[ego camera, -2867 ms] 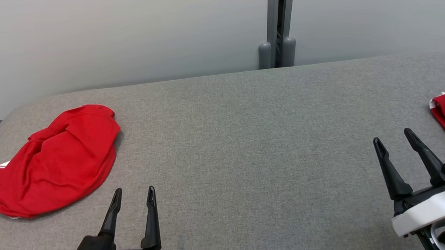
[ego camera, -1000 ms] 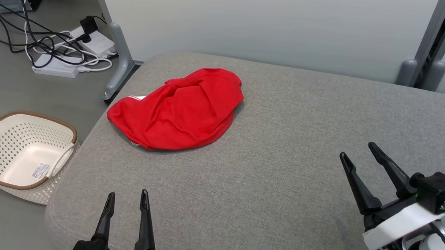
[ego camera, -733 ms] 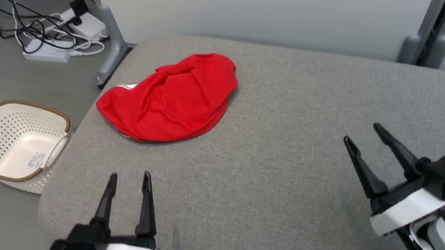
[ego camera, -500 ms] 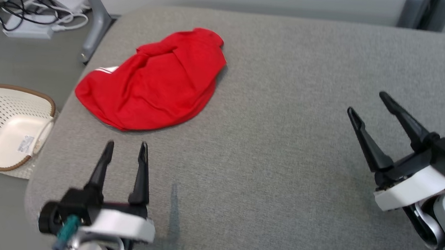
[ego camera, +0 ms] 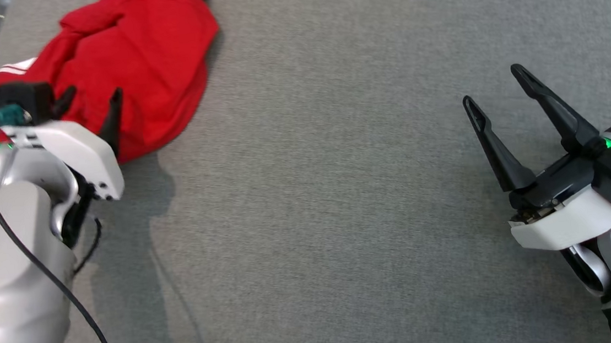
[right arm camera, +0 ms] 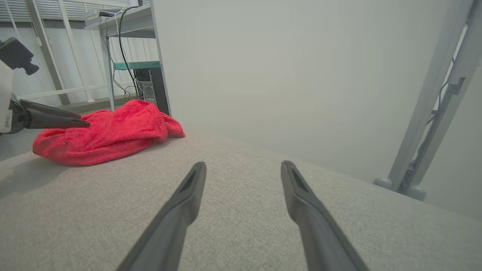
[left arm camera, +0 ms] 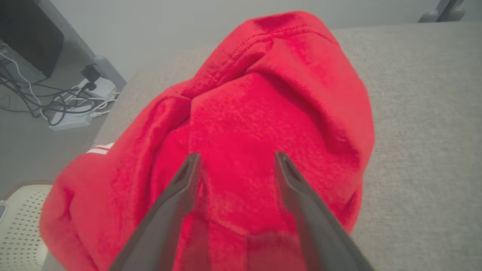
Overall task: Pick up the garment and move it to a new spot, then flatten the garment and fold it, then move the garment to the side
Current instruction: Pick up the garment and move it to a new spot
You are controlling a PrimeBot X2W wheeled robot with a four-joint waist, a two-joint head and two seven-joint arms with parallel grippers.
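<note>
The garment [ego camera: 151,47] is a crumpled red heap with white stripes on its left edge, lying at the far left of the grey padded table [ego camera: 341,201]. My left gripper [ego camera: 93,95] hovers open over the heap's near edge. In the left wrist view its two fingers straddle the red cloth [left arm camera: 263,105] with a wide gap, the gripper [left arm camera: 237,154] holding nothing. My right gripper [ego camera: 492,85] stands open above bare padding at the right, far from the cloth. The right wrist view has the gripper [right arm camera: 243,165] open, the garment [right arm camera: 113,137] far off at the left, and the left arm's fingers [right arm camera: 52,117] above it.
Off the table's left end, a cream perforated basket [left arm camera: 17,226] stands on the floor. Farther back lie cables and a power strip [left arm camera: 71,120]. A grey metal post [right arm camera: 433,113] rises behind the table's far right, against a pale wall.
The head camera has swung left and tilted down. My left arm has reached forward, bringing its open fingers from bare padding to over the garment's near edge. Both grippers stay open.
</note>
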